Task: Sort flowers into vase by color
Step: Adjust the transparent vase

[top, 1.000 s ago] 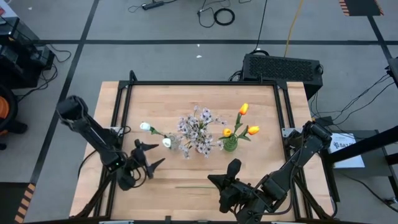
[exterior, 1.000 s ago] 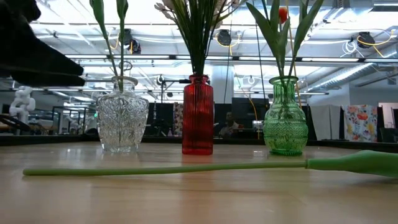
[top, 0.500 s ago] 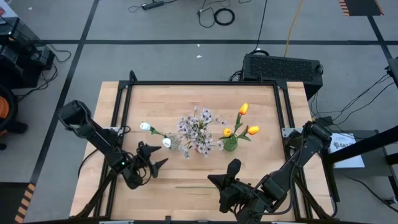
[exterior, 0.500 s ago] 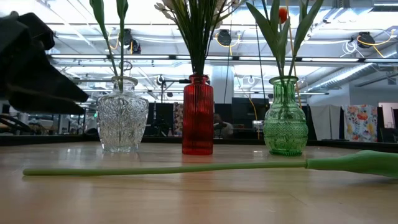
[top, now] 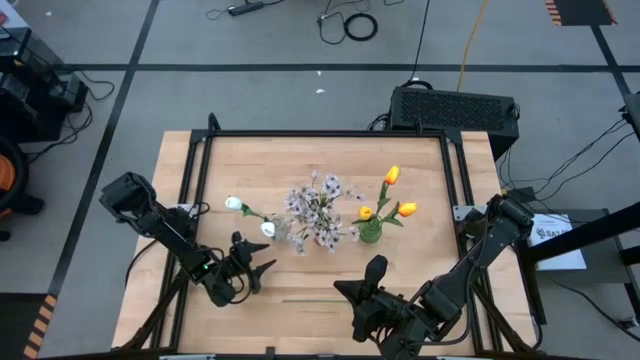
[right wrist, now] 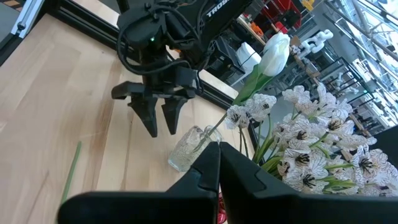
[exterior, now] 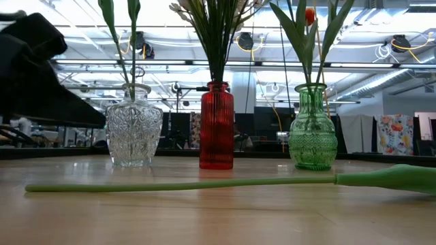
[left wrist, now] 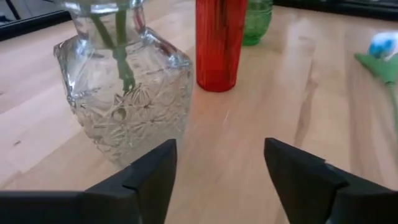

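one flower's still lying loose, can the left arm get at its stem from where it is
Probably yes: the left gripper hangs open just in front of the clear vase, and the stem lies on bare table, nothing between them.

Left arm reaches in from nine o'clock toward the table's middle, elbow raised. The left gripper (top: pixel 252 275) hangs low over the boards, fingers (left wrist: pixel 298 177) parted with a clear gap. Right arm folds back from four o'clock, its right gripper (top: pixel 372 270) at six o'clock, fingers (right wrist: pixel 211 171) pressed together, empty.
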